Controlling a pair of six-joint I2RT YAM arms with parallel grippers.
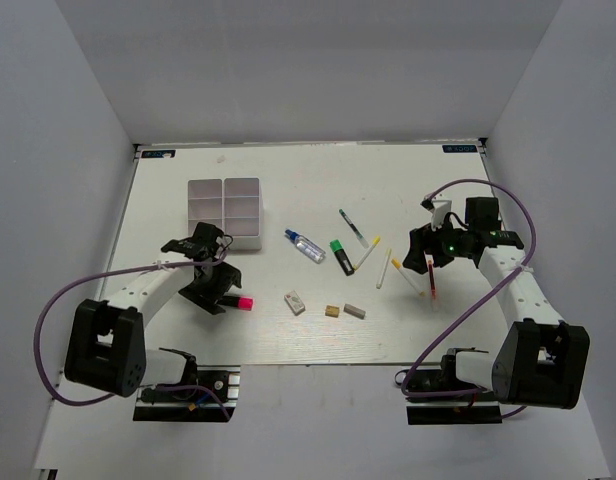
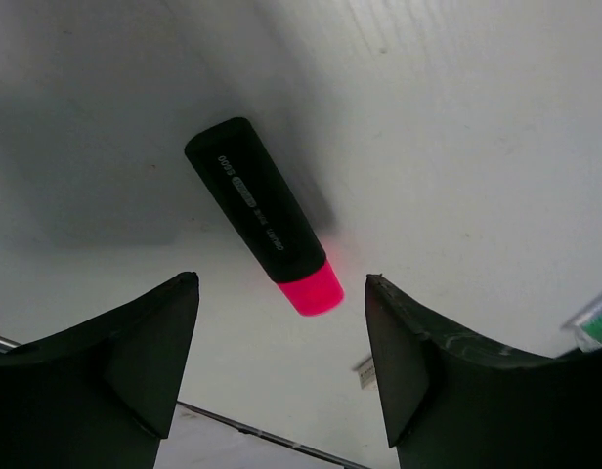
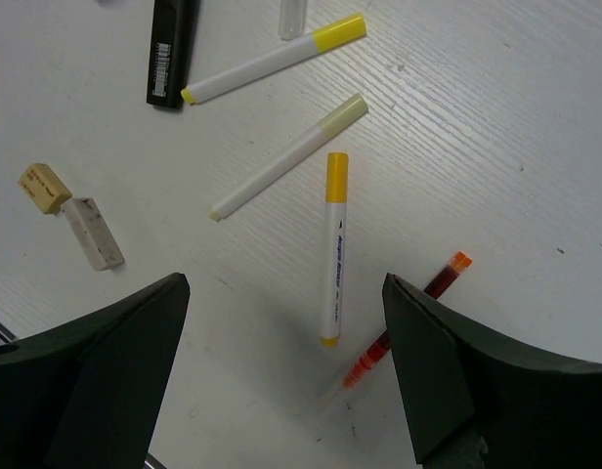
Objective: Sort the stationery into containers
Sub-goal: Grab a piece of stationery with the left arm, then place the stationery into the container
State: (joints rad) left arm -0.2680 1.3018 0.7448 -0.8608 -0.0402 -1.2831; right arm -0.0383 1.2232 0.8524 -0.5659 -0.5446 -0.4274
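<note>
where right fingers (image 3: 96, 362) hover | red pen (image 3: 367, 360), yellow-tipped stick (image 3: 333, 249) (just beside)

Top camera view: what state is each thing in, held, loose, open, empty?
left gripper, open, holding nothing
right gripper, open, holding nothing
black-pink marker, lying loose below the left gripper
red pen, lying loose
tray, all compartments empty
clear blue bottle, lying on its side
black-green highlighter, lying flat
yellow-tipped sticks, lying loose
eraser blocks, lying loose

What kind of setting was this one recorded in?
Probably a lab robot cell: white table enclosed by grey panels, left arm and right arm bolted at its near edge, plus compartment tray.
</note>
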